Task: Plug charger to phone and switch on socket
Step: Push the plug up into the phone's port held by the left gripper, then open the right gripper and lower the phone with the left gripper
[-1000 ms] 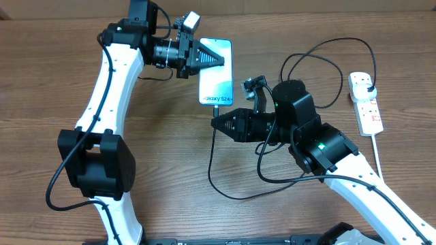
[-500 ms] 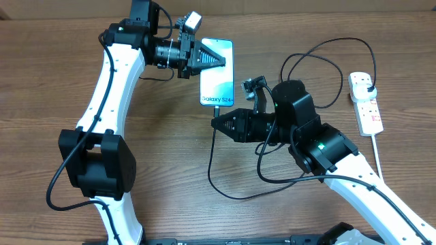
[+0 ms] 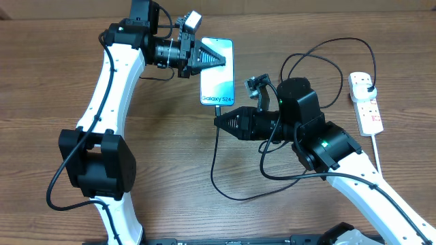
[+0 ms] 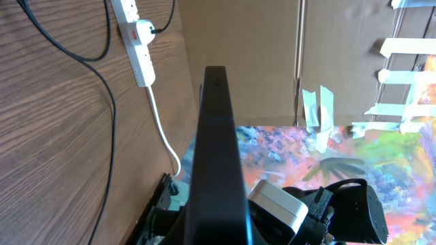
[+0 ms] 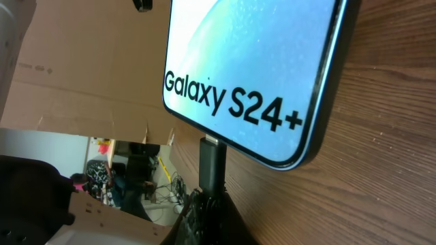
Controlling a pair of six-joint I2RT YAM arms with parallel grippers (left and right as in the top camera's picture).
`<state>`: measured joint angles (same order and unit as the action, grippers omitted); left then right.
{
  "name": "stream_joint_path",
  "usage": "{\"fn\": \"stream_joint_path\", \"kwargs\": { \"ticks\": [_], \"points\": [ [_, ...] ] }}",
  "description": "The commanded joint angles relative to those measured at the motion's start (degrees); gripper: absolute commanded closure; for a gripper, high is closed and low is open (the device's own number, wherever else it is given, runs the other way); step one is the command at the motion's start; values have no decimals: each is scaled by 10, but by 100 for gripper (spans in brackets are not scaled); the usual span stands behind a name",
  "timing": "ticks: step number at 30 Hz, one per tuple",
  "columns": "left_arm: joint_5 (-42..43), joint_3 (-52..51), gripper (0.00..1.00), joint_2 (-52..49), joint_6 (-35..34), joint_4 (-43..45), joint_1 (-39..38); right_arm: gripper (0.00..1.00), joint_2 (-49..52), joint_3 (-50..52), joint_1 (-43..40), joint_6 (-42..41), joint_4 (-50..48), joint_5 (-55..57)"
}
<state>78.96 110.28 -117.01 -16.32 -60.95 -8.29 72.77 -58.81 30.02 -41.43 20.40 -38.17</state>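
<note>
– If the phone (image 3: pixel 218 87) is item one, where is it entered?
– Near the far edge of the table, about midway along it. Screen up, "Galaxy S24+" legible at its near end. It is held up well above the wood.
– Item two, left gripper?
– Left gripper (image 3: pixel 219 60): closed on the phone from its left long side. The left wrist view shows the phone edge-on, running straight out from the fingers.
– Item three, right gripper?
– Right gripper (image 3: pixel 218 122): just beside the phone's near short end, fingers pinched narrow on the charger (image 5: pixel 212 161) right behind its connector tip. The tip sits in the port on the phone's bottom edge.
– Remainder of the charger?
– Thin black cable. One loop toward the near edge, partly hidden by the right arm. More loops toward the far right corner, ending in a white plug (image 3: pixel 368 83) seated in the socket (image 3: pixel 368 112).
– Socket, details?
– White strip along the right edge, toward the far corner, well apart from the phone. Red markings. White cord (image 3: pixel 377 150) trails toward the near edge. Switch position: cannot tell.
</note>
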Motion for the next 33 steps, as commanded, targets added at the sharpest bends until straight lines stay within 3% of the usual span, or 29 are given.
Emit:
{"fn": "stream_joint_path", "kwargs": {
  "ticks": [1,5,10,17,23,33],
  "points": [
    [32,9,96,10,11,-5,-11,96,1,-4,-18,8,-6,36],
    [31,9,96,10,11,-5,-11,96,1,-4,-18,8,-3,36],
    [11,9,96,10,11,0,0,76,1,-4,-18,14,17,36],
    [-83,9,96,9,11,-5,21,55,1,-4,-18,43,35,36],
    [-232,7,96,9,13,-44,22,41,1,-4,-18,59,44,37],
    [-336,-32,96,5,59,-61,24,30,1,-4,-18,62,107,76]
  ]
}}
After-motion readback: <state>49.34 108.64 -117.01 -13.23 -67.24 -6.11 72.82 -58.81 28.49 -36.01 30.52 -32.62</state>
